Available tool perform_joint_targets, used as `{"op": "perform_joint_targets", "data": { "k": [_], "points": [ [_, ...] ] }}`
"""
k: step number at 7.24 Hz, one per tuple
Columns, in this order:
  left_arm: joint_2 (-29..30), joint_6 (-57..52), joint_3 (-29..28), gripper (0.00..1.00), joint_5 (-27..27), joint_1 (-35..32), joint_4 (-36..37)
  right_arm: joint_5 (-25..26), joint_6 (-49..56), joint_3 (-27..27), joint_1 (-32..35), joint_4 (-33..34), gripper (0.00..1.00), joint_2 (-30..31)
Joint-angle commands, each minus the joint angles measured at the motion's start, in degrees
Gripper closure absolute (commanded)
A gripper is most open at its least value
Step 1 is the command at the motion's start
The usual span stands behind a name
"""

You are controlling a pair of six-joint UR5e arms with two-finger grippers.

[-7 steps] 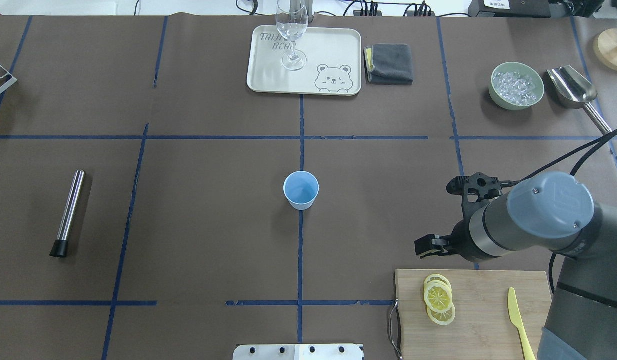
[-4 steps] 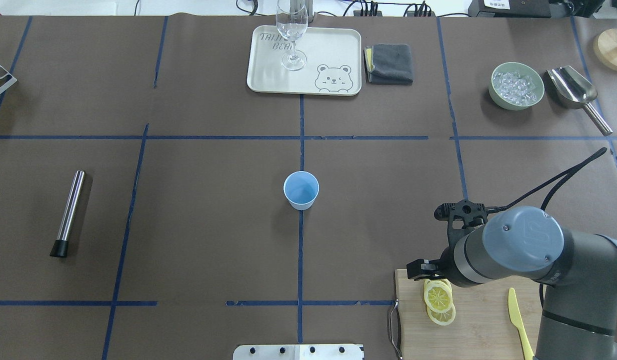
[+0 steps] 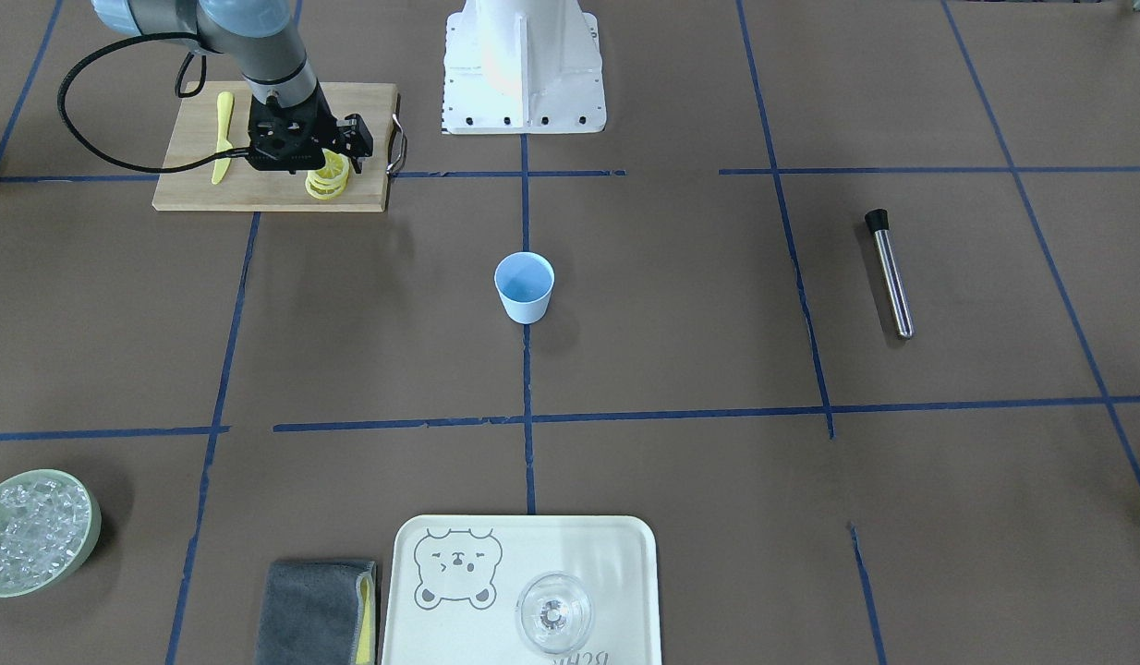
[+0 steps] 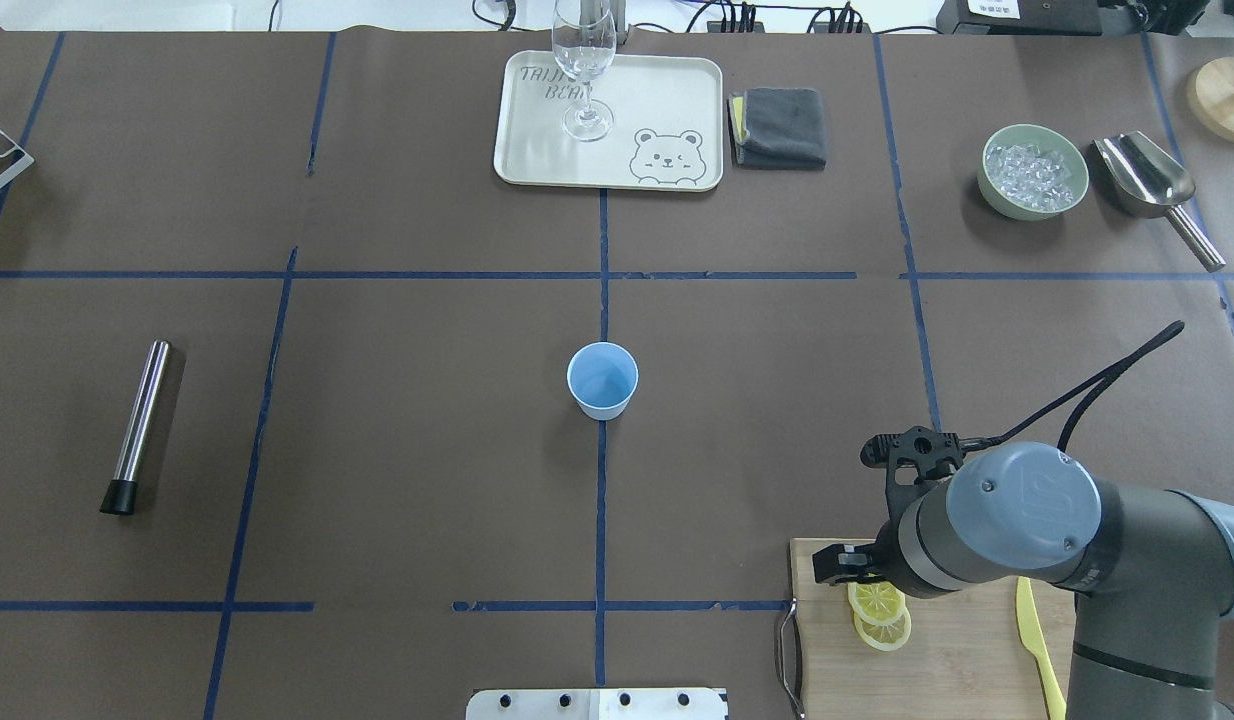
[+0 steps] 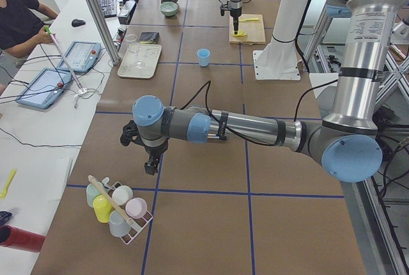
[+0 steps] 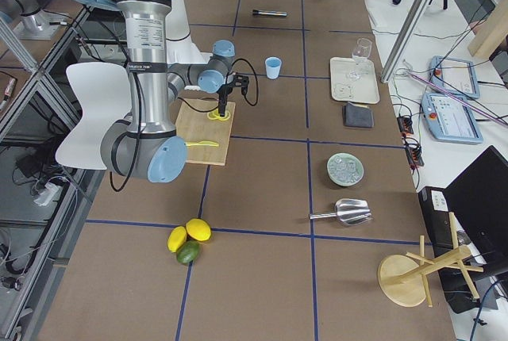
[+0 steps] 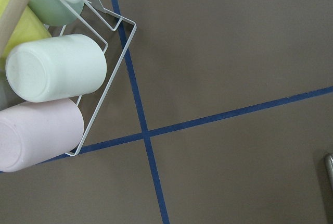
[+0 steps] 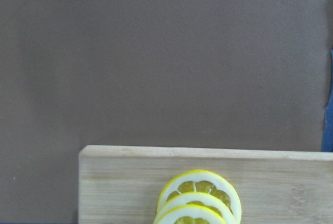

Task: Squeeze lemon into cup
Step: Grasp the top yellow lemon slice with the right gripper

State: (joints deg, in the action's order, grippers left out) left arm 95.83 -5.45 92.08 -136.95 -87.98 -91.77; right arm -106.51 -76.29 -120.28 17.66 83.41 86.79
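Observation:
Overlapping yellow lemon slices (image 4: 880,612) (image 3: 328,177) lie on the left end of a wooden cutting board (image 4: 967,660). My right gripper (image 3: 302,159) points straight down right over them, and its wrist covers the farthest slice from above. The gripper is open. The right wrist view looks down on the lemon slices (image 8: 200,195) and the board edge. The light-blue cup (image 4: 602,379) (image 3: 524,286) stands upright mid-table, well away from the board. My left gripper (image 5: 149,166) hangs over the table's left end; I cannot tell its state.
A yellow knife (image 4: 1039,640) lies on the board. At the back stand a tray (image 4: 667,100) with a clear glass (image 4: 584,70), a grey cloth (image 4: 782,126), a green bowl of ice (image 4: 1034,171) and a scoop (image 4: 1149,178). A steel muddler (image 4: 137,425) lies left. A cup rack (image 7: 104,73) is under the left wrist.
My right arm has swung back toward the robot and lowered, bringing its gripper from beyond the board's far edge to over the lemon slices. The cup has not moved.

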Motion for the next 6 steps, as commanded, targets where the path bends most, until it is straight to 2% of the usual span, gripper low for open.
{"op": "perform_joint_targets", "data": {
  "k": [1,6],
  "points": [
    [0.1,-0.1,0.2,0.0,-0.1,0.0,0.0,0.0,0.0,1.4,-0.5,0.0,0.01,-0.2],
    [0.1,-0.1,0.3,0.0,-0.1,0.0,0.0,0.0,0.0,1.4,-0.6,0.0,0.12,0.2]
  ]
}}
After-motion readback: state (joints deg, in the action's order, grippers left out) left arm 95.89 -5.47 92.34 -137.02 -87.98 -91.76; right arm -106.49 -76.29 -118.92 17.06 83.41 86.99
